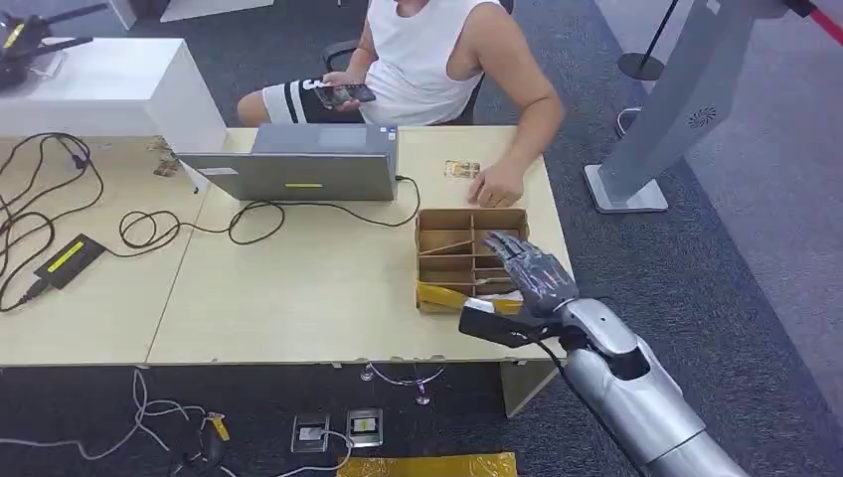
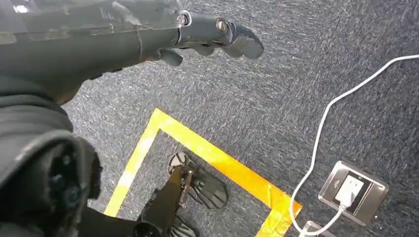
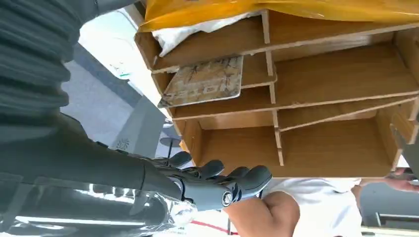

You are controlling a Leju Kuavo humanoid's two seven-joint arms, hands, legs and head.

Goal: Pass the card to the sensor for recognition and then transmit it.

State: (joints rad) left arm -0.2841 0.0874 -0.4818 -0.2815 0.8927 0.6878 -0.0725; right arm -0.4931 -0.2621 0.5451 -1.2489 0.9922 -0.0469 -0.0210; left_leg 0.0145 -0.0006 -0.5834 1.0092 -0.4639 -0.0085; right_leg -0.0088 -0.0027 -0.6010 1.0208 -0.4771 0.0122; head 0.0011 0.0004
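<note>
Hovering over the divided wooden box [image 1: 467, 253], the right hand [image 1: 532, 268] is spread and holds nothing. A card [image 3: 205, 81] lies in 1 compartment; its print is unreadable. The left hand [image 2: 217, 37] hangs above carpet, fingers loosely curled, empty.

An office or lab workspace: grey carpet [image 1: 756, 248], pale wooden desks [image 1: 298, 288] carrying a laptop [image 1: 298, 169] and trailing cables [image 1: 60, 199], floor power sockets [image 1: 338, 429], and a seated person [image 1: 437, 60]
</note>
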